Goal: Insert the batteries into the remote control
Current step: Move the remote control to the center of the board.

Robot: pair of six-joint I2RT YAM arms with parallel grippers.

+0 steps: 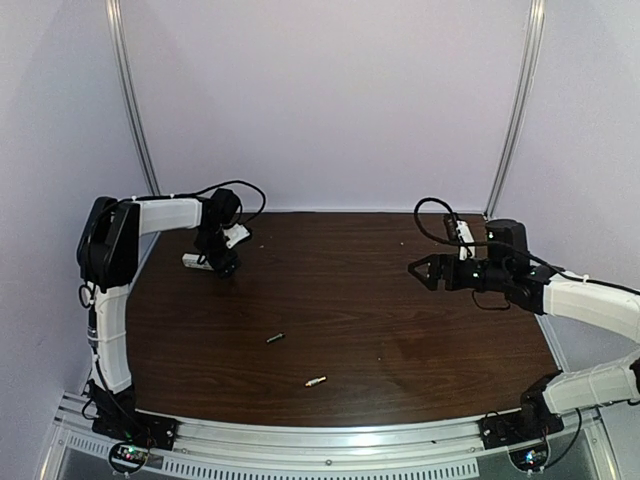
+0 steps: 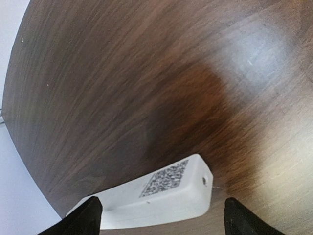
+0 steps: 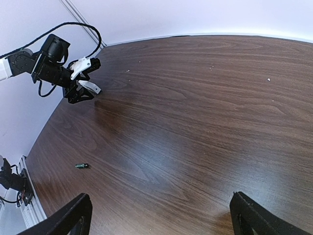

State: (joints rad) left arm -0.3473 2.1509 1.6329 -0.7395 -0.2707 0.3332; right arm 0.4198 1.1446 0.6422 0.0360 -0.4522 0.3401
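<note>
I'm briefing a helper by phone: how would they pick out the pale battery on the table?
On the dark brown wooden table, look at the near half, just left of centre. Two tiny thin cylinders lie there apart. The pale silvery battery is the one nearer the front edge, lighter than the dark battery lying farther back and left.
</note>
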